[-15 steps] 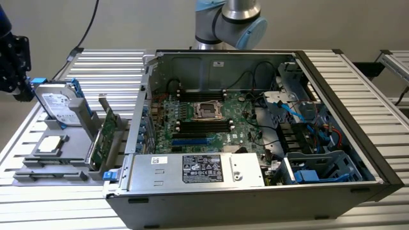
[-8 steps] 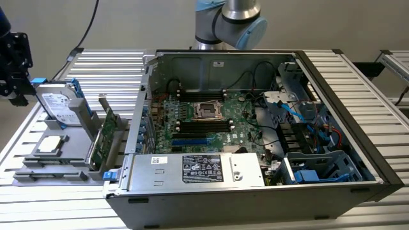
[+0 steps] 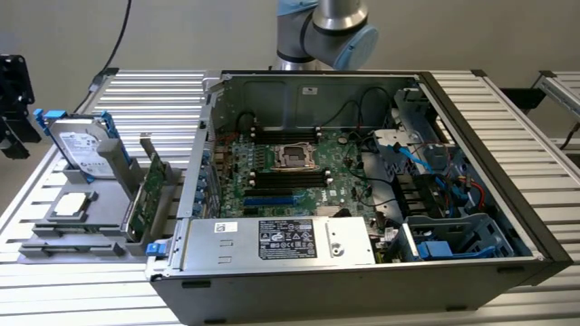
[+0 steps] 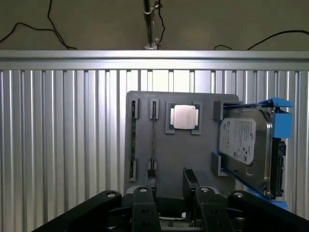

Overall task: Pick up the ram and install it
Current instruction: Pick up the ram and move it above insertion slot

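Gripper (image 4: 174, 207) spread wide, empty, hovering over edge of gray holder (image 4: 193, 152). Ram (image 4: 133, 140) stands edgewise in holder slot, apart from gripper.

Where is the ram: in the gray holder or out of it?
In: the ram stands on edge, a thin green strip between end clips of the gray holder.

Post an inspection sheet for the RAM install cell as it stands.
Surface: slatted metal table, PC case open on it.
Job's things: ram on edge in the gray tray, not held.
Clutter: hard drive, CPU, expansion card on the tray.
Grippers: gripper open, empty, facing the tray.
Cables: black lead behind the table; blue cables inside the case.
Surroundings: plain wall.
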### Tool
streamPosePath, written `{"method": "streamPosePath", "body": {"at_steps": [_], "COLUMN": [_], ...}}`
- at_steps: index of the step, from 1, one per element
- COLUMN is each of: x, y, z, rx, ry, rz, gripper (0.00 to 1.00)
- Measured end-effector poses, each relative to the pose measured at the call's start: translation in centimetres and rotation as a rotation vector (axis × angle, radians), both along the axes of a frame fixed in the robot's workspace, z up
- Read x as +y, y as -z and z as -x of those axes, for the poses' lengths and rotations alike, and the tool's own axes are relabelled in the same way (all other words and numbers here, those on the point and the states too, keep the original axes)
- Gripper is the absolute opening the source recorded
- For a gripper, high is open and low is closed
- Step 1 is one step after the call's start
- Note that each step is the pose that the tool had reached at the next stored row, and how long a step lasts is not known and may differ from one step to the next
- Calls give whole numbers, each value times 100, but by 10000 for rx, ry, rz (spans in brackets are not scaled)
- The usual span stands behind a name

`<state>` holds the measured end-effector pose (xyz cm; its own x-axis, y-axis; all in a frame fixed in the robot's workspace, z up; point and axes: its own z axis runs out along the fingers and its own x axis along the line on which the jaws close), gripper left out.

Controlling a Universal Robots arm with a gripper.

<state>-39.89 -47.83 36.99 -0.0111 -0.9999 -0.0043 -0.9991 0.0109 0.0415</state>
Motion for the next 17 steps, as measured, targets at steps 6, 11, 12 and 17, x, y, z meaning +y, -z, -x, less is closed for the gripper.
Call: {"method": "streamPosePath", "body": {"at_steps": [6, 11, 12, 17], "x": [-174, -330, -359, -499], "y": [80, 171, 189, 279], "z": [64, 66, 66, 66], "rx": [-28, -27, -27, -27], "ry": [0, -1, -1, 0], "rz": [-40, -94, -100, -120], "gripper": [36, 36, 36, 36]}}
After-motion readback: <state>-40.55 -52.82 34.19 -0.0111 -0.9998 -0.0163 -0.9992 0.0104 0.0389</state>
